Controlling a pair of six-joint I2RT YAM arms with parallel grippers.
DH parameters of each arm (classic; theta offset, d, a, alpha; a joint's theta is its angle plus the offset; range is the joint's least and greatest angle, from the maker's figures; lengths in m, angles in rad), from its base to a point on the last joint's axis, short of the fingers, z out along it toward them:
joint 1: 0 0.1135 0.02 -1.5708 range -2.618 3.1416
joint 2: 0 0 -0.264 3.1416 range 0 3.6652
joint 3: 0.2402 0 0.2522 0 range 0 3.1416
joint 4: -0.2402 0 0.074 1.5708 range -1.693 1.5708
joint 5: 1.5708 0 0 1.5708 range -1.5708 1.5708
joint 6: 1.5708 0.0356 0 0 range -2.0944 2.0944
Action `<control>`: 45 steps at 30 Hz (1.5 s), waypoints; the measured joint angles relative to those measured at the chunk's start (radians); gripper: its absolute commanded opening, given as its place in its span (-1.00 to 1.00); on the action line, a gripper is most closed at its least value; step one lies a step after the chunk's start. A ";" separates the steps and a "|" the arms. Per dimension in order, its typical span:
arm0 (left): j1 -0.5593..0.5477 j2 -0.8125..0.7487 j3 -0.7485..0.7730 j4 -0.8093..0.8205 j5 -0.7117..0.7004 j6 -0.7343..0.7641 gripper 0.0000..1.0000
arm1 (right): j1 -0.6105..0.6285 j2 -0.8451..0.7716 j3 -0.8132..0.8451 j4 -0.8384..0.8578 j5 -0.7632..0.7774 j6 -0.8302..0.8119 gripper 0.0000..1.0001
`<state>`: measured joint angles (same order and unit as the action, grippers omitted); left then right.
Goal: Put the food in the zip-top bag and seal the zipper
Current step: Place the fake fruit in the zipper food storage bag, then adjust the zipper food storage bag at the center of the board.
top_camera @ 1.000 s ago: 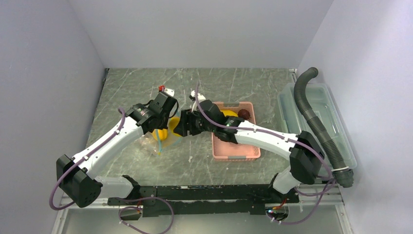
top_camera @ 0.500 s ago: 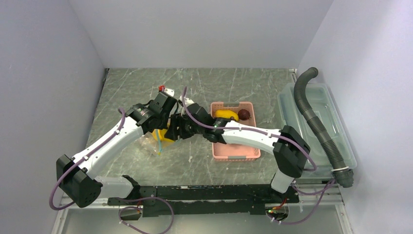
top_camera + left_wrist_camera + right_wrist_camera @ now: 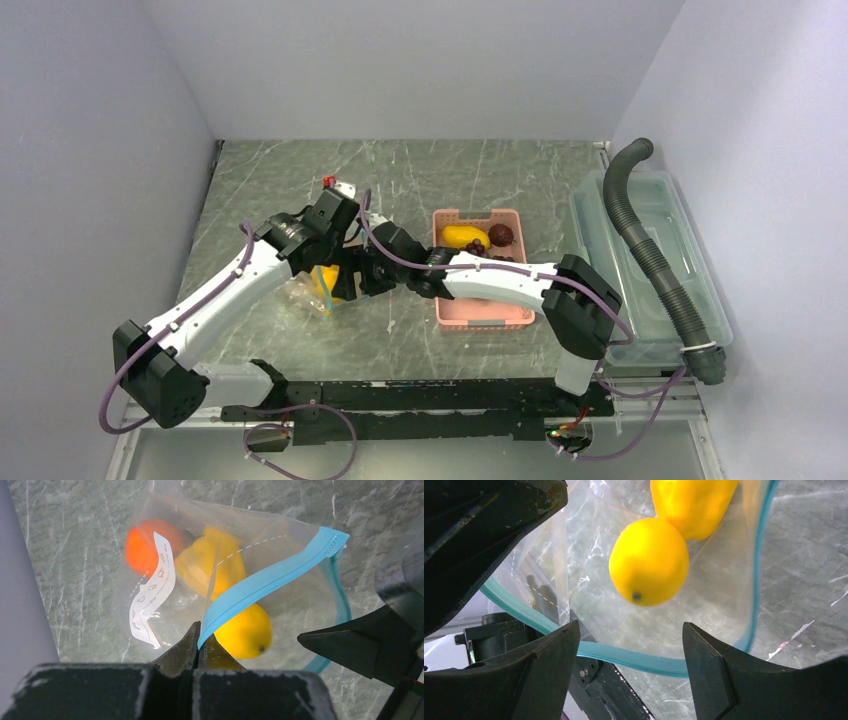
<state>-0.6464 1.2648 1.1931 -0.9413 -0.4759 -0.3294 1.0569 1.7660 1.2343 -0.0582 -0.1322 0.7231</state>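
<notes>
Top external view: the bag [image 3: 305, 292] lies left of the tabletop's [image 3: 280, 170] middle, well apart from the left edge, with both arms meeting over it. Most of the bare marble is between the arms and the far edge. A pink basket [image 3: 480, 310] sits right of centre, and the right forearm crosses its middle. A clear bin [image 3: 655, 215] runs along the right edge with a grey hose [image 3: 640, 240] lying in it.

The left gripper [image 3: 199, 641] is pinched tight on the zipper [image 3: 265, 580], holding that teal strip up so the mouth gapes. The right gripper [image 3: 624, 650] stands at the mouth with its fingers [image 3: 719, 675] spread wide and nothing between them.

Inside the bag are an orange [image 3: 142, 547] at the closed end, a yellow piece [image 3: 210, 562] beside it, and a lemon [image 3: 245, 632] nearest the mouth, just beyond the right fingertips. A white label [image 3: 150, 597] shows on the plastic. The basket holds another yellow fruit [image 3: 464, 236] and dark grapes [image 3: 500, 235] at its far end.

From above, the wrists cover both sets of fingertips and most of the bag. The grapes are too small to make out well. In the left wrist view, the right gripper blocks the lower right corner.
</notes>
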 measured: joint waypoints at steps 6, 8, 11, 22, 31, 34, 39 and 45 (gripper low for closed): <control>0.002 -0.003 0.000 -0.006 -0.003 -0.001 -1.00 | 0.000 0.000 0.000 -0.008 0.015 0.000 0.65; 0.002 -0.003 0.000 -0.005 -0.003 -0.001 -1.00 | 0.000 -0.003 -0.001 -0.008 0.024 -0.001 0.65; 0.002 -0.003 0.000 -0.005 -0.002 -0.001 -1.00 | 0.001 -0.021 -0.008 -0.020 0.045 -0.002 0.65; 0.002 -0.003 0.000 0.002 0.001 -0.001 -1.00 | 0.010 -0.248 -0.053 -0.046 0.216 -0.024 0.55; 0.001 -0.003 0.000 0.002 0.001 -0.001 -1.00 | 0.006 -0.236 -0.053 -0.142 0.356 0.008 0.45; 0.002 -0.003 0.000 0.002 0.001 -0.001 -1.00 | 0.006 -0.209 -0.053 -0.152 0.367 0.024 0.43; 0.001 -0.003 0.000 0.002 0.001 -0.001 -1.00 | 0.004 -0.148 -0.053 -0.160 0.367 0.053 0.37; 0.002 -0.003 0.000 0.002 0.001 -0.001 -1.00 | -0.001 -0.096 -0.053 -0.159 0.366 0.076 0.26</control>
<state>-0.6449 1.2621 1.1931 -0.9394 -0.4747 -0.3305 1.0557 1.6699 1.1809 -0.2169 0.2340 0.7990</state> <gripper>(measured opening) 0.011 0.661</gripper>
